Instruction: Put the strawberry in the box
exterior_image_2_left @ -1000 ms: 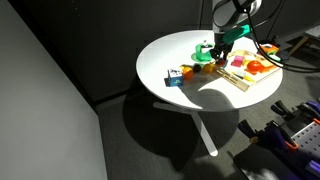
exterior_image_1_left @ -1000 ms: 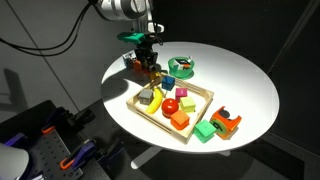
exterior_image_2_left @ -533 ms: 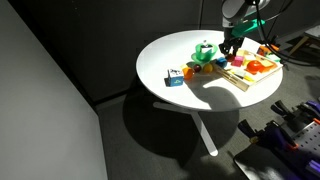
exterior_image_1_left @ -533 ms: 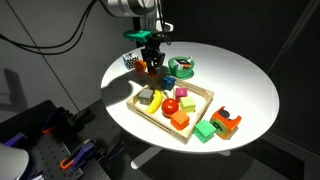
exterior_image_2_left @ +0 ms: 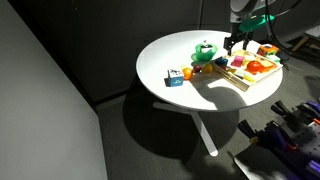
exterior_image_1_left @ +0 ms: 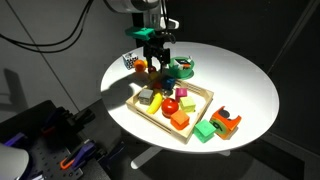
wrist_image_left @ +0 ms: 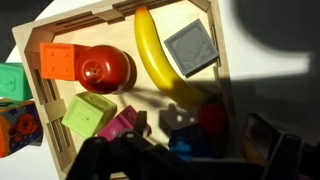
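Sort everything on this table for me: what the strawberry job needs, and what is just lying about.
Job:
strawberry, likely the blurred red blob by the hand
hand
box

Lying about:
green bowl
banana
grey cube
orange cube
round red toy
green cube

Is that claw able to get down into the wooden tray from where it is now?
Probably yes. The gripper hangs over the box with nothing between them, though toys like the banana crowd much of its floor.
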`<state>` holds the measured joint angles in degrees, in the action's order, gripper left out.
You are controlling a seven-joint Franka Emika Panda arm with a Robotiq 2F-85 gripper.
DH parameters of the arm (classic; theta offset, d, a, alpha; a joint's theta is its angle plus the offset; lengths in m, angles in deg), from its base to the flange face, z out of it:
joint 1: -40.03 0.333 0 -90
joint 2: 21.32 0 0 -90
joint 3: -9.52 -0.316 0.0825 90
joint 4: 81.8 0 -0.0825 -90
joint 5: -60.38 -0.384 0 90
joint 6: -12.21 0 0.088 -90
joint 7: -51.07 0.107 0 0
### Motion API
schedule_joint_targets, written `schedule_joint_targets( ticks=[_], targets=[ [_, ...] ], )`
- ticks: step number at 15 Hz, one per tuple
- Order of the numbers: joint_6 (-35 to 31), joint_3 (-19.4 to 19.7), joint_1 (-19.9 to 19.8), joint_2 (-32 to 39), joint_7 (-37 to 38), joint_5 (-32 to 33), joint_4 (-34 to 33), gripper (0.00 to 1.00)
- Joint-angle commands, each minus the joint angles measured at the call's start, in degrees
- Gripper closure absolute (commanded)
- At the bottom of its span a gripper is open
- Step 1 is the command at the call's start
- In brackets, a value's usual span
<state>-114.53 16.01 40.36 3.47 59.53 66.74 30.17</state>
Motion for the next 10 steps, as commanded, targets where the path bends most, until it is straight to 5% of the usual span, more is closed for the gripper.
schedule_joint_targets(
  ticks=[1,10],
  targets=[
    [1.38,-1.22,-0.54,-6.47,-1.65,-0.20,4.87,0.00],
    [4.15,-3.06,-0.39,-14.91,-4.19,0.09,11.24,0.00]
  ],
)
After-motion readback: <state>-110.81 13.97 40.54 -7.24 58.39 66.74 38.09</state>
